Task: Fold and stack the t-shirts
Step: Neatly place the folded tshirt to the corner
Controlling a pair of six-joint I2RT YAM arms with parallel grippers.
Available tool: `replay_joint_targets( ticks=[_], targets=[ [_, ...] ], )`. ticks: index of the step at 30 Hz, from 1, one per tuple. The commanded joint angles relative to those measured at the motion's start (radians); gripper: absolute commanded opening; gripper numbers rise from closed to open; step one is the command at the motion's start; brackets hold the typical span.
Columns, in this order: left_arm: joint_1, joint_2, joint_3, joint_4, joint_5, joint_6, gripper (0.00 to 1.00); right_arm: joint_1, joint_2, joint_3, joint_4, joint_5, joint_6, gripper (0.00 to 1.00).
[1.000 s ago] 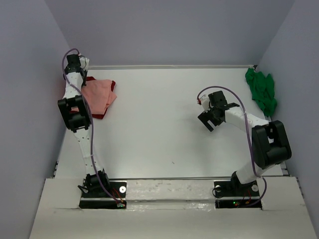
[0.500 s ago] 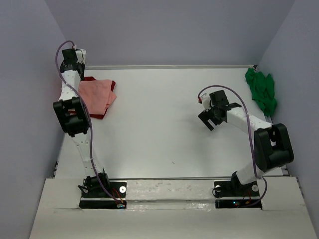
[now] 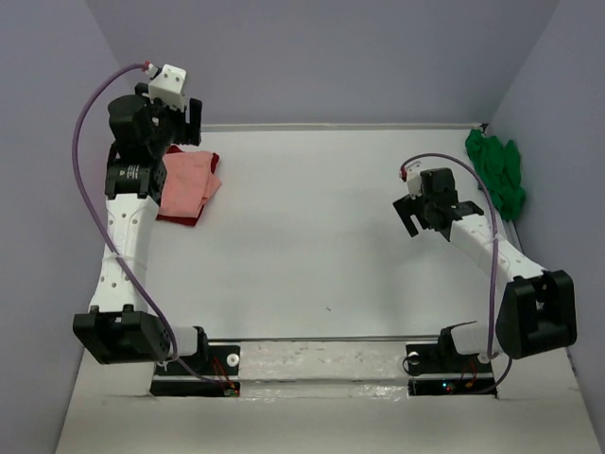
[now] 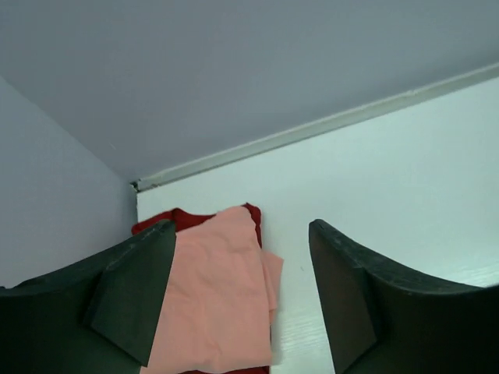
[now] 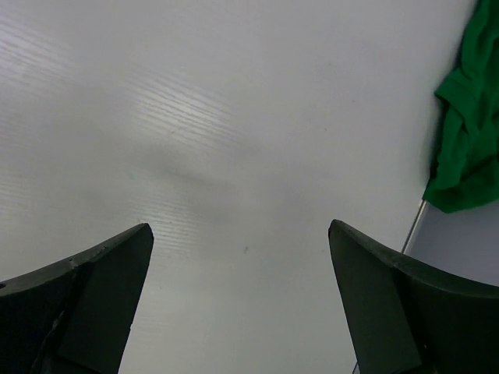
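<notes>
So here's where we are: the salmon-pink t-shirt (image 3: 187, 180) sits folded on top of the dark red t-shirt (image 3: 180, 217) in the far-left corner of the worktop (image 3: 302, 236), tucked close to the left wall (image 3: 57, 189). We'd call those two done. The left hand (image 3: 186, 121) hangs above that stack, jaws apart with nothing between them. From its own wrist view we look out between its fingers at the pink cloth, with a sliver of red poking out at the far edge. The one left is the green t-shirt (image 3: 496, 175), bunched up in a crumpled heap at the far-right edge, right against the right wall (image 3: 567, 142). Its long axis runs roughly near-to-far along that wall. The right hand (image 3: 423, 218) is clearly the nearer one. It's spread wide and empty, hovering over bare worktop, and the green heap lies to its right and a bit farther back; the right wrist view catches it in the upper right corner. As we see it, the tricky bit is the wall, since there's hardly any room to come at the shirt from the outside. The grab probably has to come from the inner side, then drag it toward the middle, where there's loads of open surface between the two arms for spreading it flat.
</notes>
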Motion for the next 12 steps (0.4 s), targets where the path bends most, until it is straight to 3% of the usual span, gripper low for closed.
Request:
replay_joint_targets(
  ticks=[1,4,9,12],
  targets=[
    [0.008,0.002,-0.196,0.060,0.096,-0.011,0.84,-0.041,-0.075,-0.036,0.105,0.092,0.049,1.00],
    [0.003,-0.084,-0.321,0.161,0.158,-0.014,0.99,-0.090,-0.115,-0.044,0.113,0.069,0.092,1.00],
    [-0.005,-0.208,-0.560,0.311,0.210,-0.006,0.99,-0.167,-0.184,-0.045,0.107,0.062,0.141,1.00],
    [-0.005,-0.259,-0.669,0.356,0.209,0.026,0.99,-0.217,-0.226,-0.065,0.108,-0.022,0.150,1.00]
  ],
)
